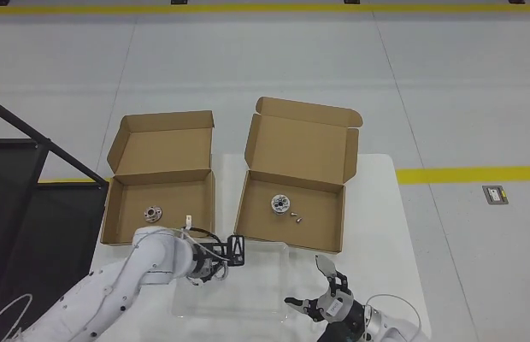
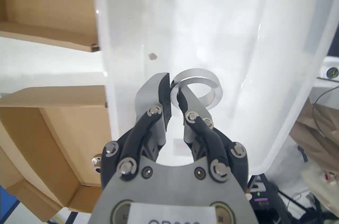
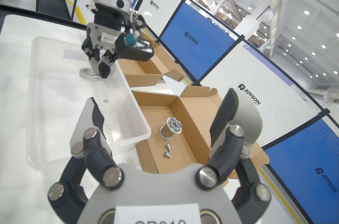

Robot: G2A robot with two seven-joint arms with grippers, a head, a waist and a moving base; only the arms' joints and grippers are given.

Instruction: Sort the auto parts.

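Note:
A silver metal ring (image 2: 197, 86) is held up over a clear plastic bin (image 2: 291, 76). My left gripper (image 2: 173, 92) is shut on its wall, one finger inside the ring and one outside. From the right wrist view, the ring (image 3: 87, 74) is above the bin floor in the left gripper (image 3: 99, 70). My right gripper (image 3: 163, 100) is open with nothing in it, over the table's front edge; it also appears from above (image 1: 320, 291). The left arm's gripper (image 1: 212, 270) is in front of the left box.
Two open cardboard boxes stand behind the bin. The left box (image 1: 158, 205) holds a round metal part (image 1: 151, 211). The right box (image 1: 291, 201) holds a cylindrical part (image 3: 171, 127) and two small screws (image 3: 167, 150). A tiny speck (image 2: 152, 56) lies in the bin.

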